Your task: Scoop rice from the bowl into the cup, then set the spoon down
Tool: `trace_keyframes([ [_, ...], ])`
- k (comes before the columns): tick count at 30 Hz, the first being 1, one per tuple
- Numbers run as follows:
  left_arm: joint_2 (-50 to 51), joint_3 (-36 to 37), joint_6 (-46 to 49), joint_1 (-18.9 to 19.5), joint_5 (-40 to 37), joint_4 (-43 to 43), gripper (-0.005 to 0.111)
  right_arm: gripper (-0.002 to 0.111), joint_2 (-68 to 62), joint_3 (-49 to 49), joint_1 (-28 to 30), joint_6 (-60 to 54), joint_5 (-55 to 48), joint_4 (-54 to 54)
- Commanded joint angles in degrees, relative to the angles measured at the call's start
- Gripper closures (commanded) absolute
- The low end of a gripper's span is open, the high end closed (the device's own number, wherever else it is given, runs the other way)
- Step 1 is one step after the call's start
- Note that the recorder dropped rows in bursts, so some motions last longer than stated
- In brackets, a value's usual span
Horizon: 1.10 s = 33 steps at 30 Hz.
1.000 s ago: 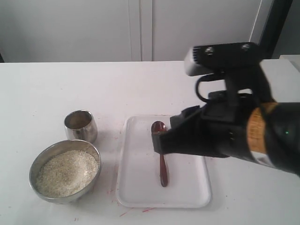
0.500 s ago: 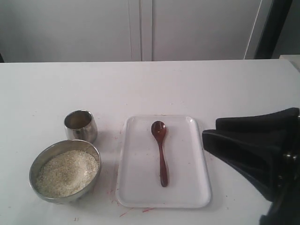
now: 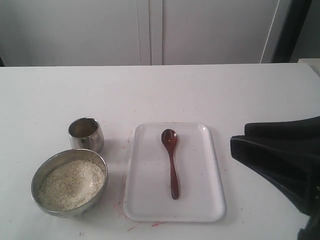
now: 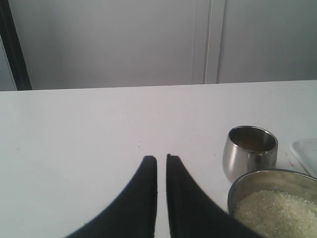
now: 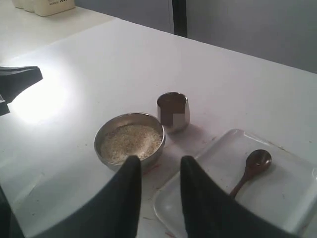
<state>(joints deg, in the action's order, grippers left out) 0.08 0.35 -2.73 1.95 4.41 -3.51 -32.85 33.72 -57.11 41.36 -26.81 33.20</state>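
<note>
Nearest me, the right claw (image 3: pixel 239 136) sits just off the white tray's (image 3: pixel 150 185) right edge, its two black fingers parted with a plain gap between them and nothing in it. On the tray's other side, by its near left corner, stands the steel bowl (image 3: pixel 50 210) with a heap of rice (image 3: pixel 72 184) in it. The wooden spoon (image 3: pixel 172 162) lies lengthwise down the middle of the tray, handle toward me and head at the far end, with no claw touching it. Beside the tray's far left corner, just behind the bowl, stands the small steel cup (image 3: pixel 86 134). The left claw (image 4: pixel 160 157) is beyond the bowl from the tray, its fingers drawn to a thin slit and gripping nothing. The white bench (image 3: pixel 150 95) runs on behind the tray to pale cabinet doors (image 3: pixel 150 30).
</note>
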Motion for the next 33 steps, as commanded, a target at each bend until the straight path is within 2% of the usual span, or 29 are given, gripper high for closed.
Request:
trace_keyframes([
  [1,-0.1,-0.3,-0.1,-0.1,0.2,-0.3,0.092,0.081,0.3,-0.2,-0.1,-0.5,-0.8,0.5],
  [7,-0.1,-0.3,-0.1,-0.1,0.2,-0.3,0.092,0.081,0.9,-0.2,0.3,-0.5,-2.7,3.4],
  [11,-0.1,-0.3,-0.1,-0.1,0.2,-0.3,0.092,0.081,2.3,-0.2,5.6,-3.9,0.3,5.2],
  [14,-0.1,-0.3,-0.1,-0.1,0.2,-0.3,0.092,0.081,3.3,-0.9,12.0,-7.5,5.9,5.2],
  [22,-0.1,-0.3,-0.1,-0.1,0.2,-0.3,0.092,0.081,6.7,-6.7,35.5,-10.3,27.2,5.2],
  [33,-0.1,-0.3,-0.1,-0.1,0.2,-0.3,0.092,0.081,19.1,-15.9,59.7,-10.2,41.5,4.9],
])
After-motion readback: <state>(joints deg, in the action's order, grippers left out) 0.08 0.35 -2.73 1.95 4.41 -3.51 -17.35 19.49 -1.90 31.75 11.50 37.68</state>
